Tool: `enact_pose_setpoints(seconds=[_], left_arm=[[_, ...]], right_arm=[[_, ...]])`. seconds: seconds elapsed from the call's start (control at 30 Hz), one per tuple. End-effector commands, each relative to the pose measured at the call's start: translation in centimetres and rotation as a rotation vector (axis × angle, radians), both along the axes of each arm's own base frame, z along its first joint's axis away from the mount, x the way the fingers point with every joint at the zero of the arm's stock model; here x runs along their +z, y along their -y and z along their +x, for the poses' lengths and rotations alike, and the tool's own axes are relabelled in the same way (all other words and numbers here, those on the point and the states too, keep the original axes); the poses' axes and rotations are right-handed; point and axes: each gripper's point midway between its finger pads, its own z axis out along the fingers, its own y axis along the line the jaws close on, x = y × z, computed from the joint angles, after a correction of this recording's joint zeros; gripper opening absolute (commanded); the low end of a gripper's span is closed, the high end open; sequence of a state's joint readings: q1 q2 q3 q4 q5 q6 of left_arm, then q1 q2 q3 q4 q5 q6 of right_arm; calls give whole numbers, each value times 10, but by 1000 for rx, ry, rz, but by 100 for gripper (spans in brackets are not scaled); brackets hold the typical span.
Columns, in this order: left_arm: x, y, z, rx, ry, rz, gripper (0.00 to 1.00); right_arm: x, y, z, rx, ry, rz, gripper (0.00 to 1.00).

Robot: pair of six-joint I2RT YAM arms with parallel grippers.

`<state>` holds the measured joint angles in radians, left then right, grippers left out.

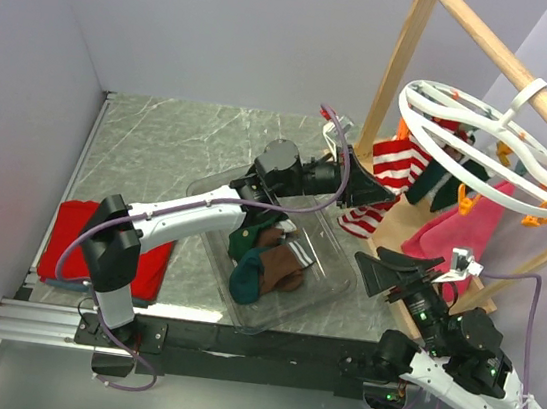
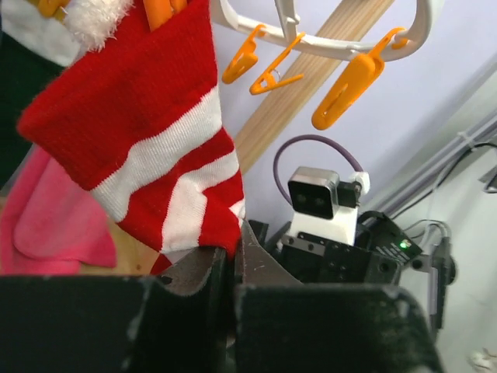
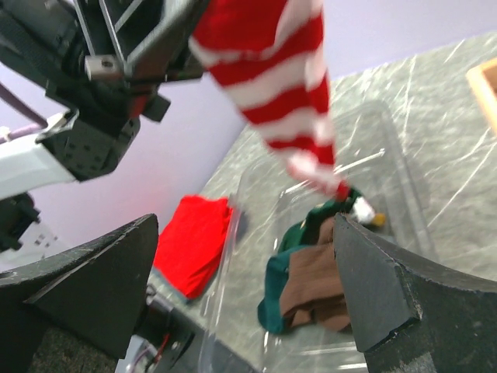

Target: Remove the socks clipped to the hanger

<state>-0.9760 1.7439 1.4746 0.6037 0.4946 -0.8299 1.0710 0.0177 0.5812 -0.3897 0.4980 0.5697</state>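
Red-white sock (image 2: 147,148) clamped at middle by left pincer (image 2: 233,258); right pincer (image 3: 245,233) spread wide, empty, clear of hanger (image 1: 405,103).

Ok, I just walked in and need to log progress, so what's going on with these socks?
The left gripper is shut on the middle of a red-and-white striped sock that hangs from the white hanger. The right gripper is open beside it, holding nothing. Green-and-brown socks lie in the clear tray. A pink sock and a dark green sock hang from the hanger too.
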Motion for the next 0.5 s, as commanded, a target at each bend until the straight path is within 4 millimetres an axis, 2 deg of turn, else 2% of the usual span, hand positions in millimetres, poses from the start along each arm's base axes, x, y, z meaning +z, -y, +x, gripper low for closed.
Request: enact_pose_setpoints(seconds=[0.0,0.1,0.13,0.2,0.3,0.33,0.4,0.43,0.47], left_arm=[[17,-10,-26,-110,-58,-21,8],[24,-11,-32,-148,-81,-30,9],[26,-11,-34,-153,-87,-35,9],[31,-12,-38,-157,-86,-40,10],[32,-12,-41,-157,-95,-40,12],[33,-13,-44,-172,-105,-40,12],[33,-11,-46,-190,-117,-42,12],[32,-10,-47,-198,-128,-41,12],[31,-10,-49,-208,-131,-37,12]], right_arm=[[21,12,10,-88,71,23,99],[22,14,21,-158,24,9,99],[16,13,28,-192,-4,-36,99],[20,13,32,-214,-7,-68,100],[23,5,34,-198,35,-111,100],[31,3,34,-189,69,-91,100],[30,-2,34,-172,109,-128,100],[32,0,34,-180,118,-117,98],[31,2,35,-194,117,-117,92]])
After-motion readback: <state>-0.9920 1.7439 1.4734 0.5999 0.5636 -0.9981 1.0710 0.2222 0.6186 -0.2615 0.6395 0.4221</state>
